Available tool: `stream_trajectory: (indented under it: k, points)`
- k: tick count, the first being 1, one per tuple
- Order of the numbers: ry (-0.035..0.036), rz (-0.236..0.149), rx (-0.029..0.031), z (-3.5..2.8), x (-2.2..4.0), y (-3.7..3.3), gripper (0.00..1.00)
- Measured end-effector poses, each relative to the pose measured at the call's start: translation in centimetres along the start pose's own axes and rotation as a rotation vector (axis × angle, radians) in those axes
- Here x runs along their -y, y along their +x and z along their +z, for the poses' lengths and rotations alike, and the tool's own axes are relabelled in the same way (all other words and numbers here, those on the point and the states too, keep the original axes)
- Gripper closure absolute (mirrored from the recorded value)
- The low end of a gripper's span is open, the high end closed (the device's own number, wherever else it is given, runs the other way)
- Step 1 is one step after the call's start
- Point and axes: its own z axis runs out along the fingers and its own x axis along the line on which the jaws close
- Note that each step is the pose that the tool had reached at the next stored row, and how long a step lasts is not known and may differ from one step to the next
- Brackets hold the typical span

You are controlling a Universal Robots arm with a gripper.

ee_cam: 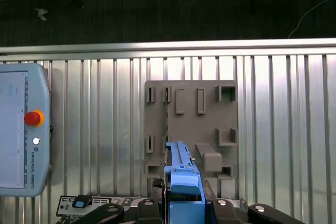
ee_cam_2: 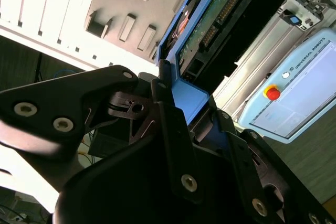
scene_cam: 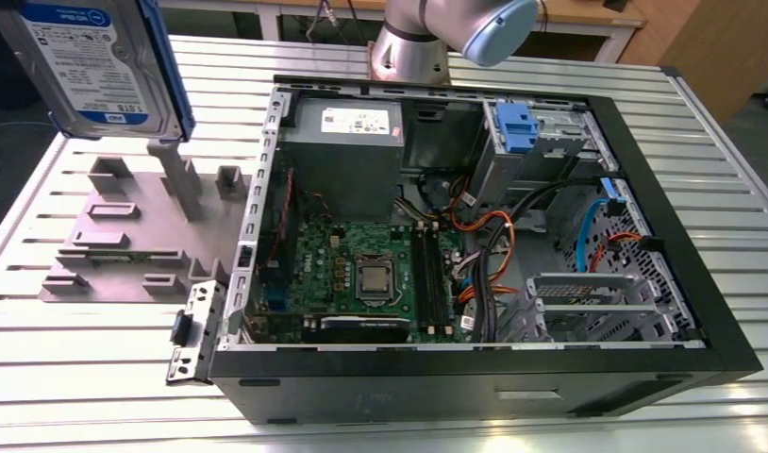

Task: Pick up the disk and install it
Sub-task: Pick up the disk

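Item: disk (scene_cam: 101, 66), hanging clear above the grey holder (scene_cam: 132, 236) on the counter (scene_cam: 82, 359). My pincer (ee_cam_2: 190, 98) pinches its blue frame. Pickup done, I judge; installing into the open computer case (scene_cam: 485, 236) remains.

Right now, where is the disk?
The disk hangs in the tool at the exterior view's top left, above the grey holder plate beside the open computer.
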Motion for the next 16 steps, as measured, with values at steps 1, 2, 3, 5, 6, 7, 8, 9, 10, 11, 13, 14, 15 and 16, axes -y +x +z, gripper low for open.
stream_trajectory:
  k: [1,2,3,5,6,7,8,9,10,11,13,14,15,16]
  points:
    - [0.0,0.0,0.0,0.0,0.03,0.0,0.64]
    - [0.0,0.0,0.0,0.0,0.05,0.0,0.64]
    - [0.0,0.0,0.0,0.0,0.08,0.0,0.64]
    - [0.0,0.0,0.0001,0.0,0.13,0.0,0.64]
    - [-0.0001,0.0,0.0,-0.01,0.15,0.0,0.64]
    - [-0.0001,0.0,0.0,-0.01,0.18,-0.01,0.64]
    - [-0.0001,0.0,0.0,-0.01,0.21,-0.01,0.64]
    - [0.0,0.0,0.0,-0.01,0.23,-0.01,0.64]
    - [0.0,0.0,0.0001,0.0,0.25,-0.01,0.64]
    - [0.0,0.0,0.0,0.0,0.28,-0.01,0.64]
    - [-0.0001,0.0,0.0,-0.01,0.32,-0.01,0.64]
    - [0.0,0.0,0.0,-0.01,0.35,-0.01,0.64]
    - [0.0,0.0,0.0,-0.01,0.37,-0.01,0.64]
    - [-0.0001,0.0,0.0,-0.01,0.39,-0.01,0.64]
